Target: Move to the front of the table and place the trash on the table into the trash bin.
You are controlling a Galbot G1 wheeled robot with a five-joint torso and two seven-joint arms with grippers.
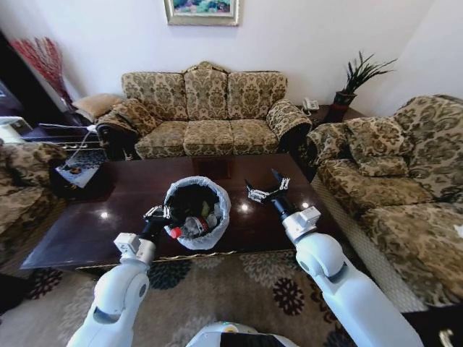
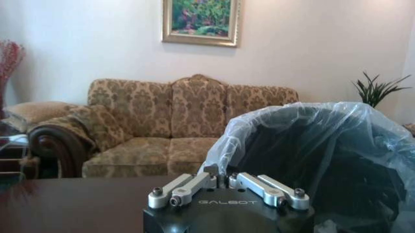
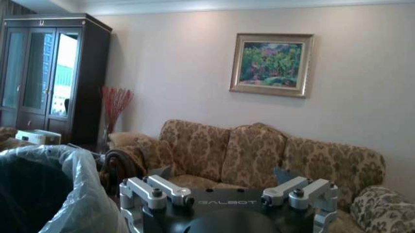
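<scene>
Jaws on the right gripper (image 1: 265, 188) stand spread wide, dark fingers parted over the glossy wood with nothing between them; those of the left gripper (image 1: 158, 214) are drawn together at the bin's near rim, holding the bin. Between the two is the trash bin (image 1: 215, 231), a small round black tub with a crinkly, translucent white bag folded over its rim. Inside lie a red-capped, red-labelled bottle (image 1: 185, 228) and some pale crumpled scraps. It is held over the table (image 1: 87, 224), a long slab of dark reddish-brown wood polished enough to mirror the ceiling lights, its front edge trimmed in gold. A patterned rug (image 1: 239, 289) spreads beneath. Behind, a three-seat sofa (image 1: 206, 108) in floral brocade with a scalloped back faces the table, and a matching sofa (image 1: 405, 188) lines the robot's right.
</scene>
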